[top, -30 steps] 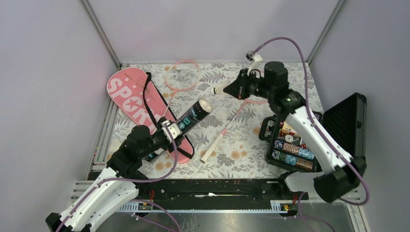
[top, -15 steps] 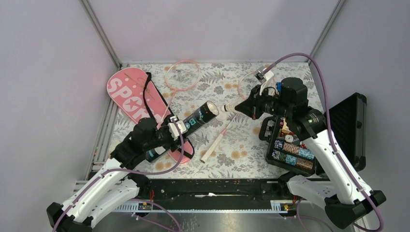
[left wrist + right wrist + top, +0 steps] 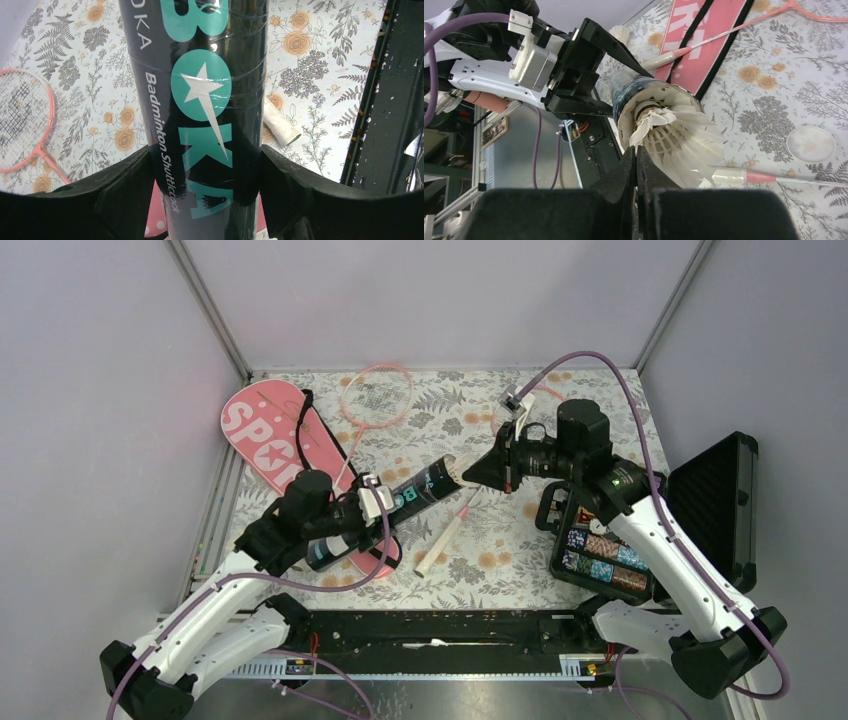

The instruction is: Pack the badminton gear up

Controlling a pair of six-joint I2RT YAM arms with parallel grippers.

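My left gripper [image 3: 385,502] [image 3: 207,192] is shut around the black tube with teal print [image 3: 425,483] [image 3: 200,100], holding it off the pink SPORT bag [image 3: 262,432], open end toward the right arm. My right gripper [image 3: 478,472] [image 3: 636,156] is shut on a feather of a white shuttlecock [image 3: 679,135] [image 3: 463,464]. The shuttlecock's nose sits in the tube's mouth [image 3: 631,97] and its skirt sticks out. One pink racket [image 3: 377,395] lies at the back. The other racket's cream handle [image 3: 438,540] lies mid-table, its head partly hidden behind the right arm.
An open black case of patterned rolls [image 3: 598,548] stands at the right under the right arm, its lid [image 3: 712,502] leaning outward. A pale round disc [image 3: 811,143] lies on the floral cloth near the racket shaft [image 3: 754,176]. Grey walls enclose the table.
The right gripper carried the shuttlecock from the back of the table forward to the tube's mouth. The left gripper swung the tube's open end rightward toward it.
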